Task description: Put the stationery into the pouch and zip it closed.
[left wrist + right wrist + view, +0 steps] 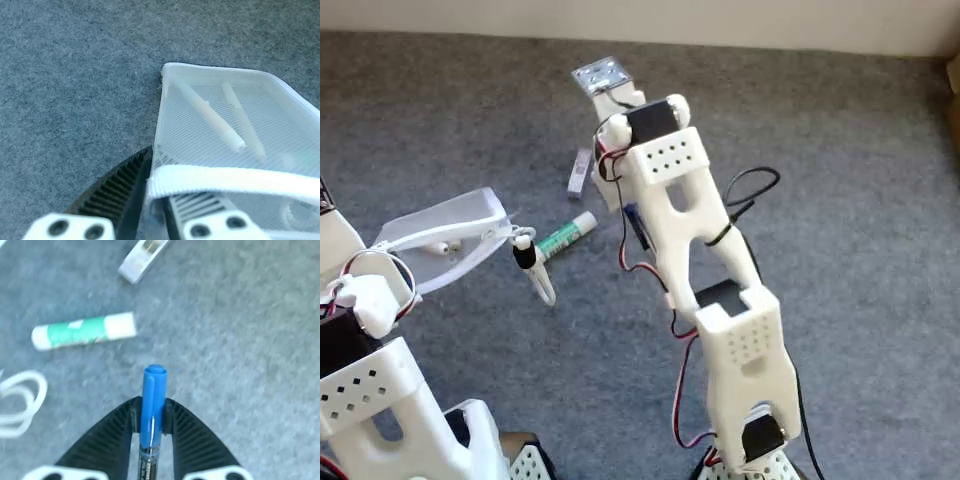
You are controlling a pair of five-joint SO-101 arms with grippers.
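**A:** Start at the right gripper point(151, 403). What are its fingers doing?

**B:** They are pressed onto a blue pen point(154, 382), one on each side of the barrel. The pen's long axis runs straight out along the fingers, and the capped end sticks out past the tips.

**A:** And where is the pouch point(445, 235) from there?

**B:** In the high view it lies at the middle left of the frame, well apart from the pen, which sits under the arm near the centre. Its zip end points right, towards that arm. I judge the pen has to travel leftward and go in lengthwise.

**A:** Does anything lie between them?

**B:** A green and white glue stick point(565, 236) lies on the grey carpet point(840, 200), just right of the pouch's mouth. A white loop point(542, 285) hangs off the zip end just below it. A pale flat piece point(579, 172) lies above, towards the upper centre (I cannot tell what it is).

**A:** Which arm is nearer the pouch?

**B:** The left one. The left gripper point(157, 172) pinches the white band at the pouch's edge, with the mesh caught between its fingers. Two pale sticks show through the mesh inside.

**A:** So what does the next move turn on?

**B:** On my reading, it turns on whether that pinch holds the mouth open towards the pen tip.
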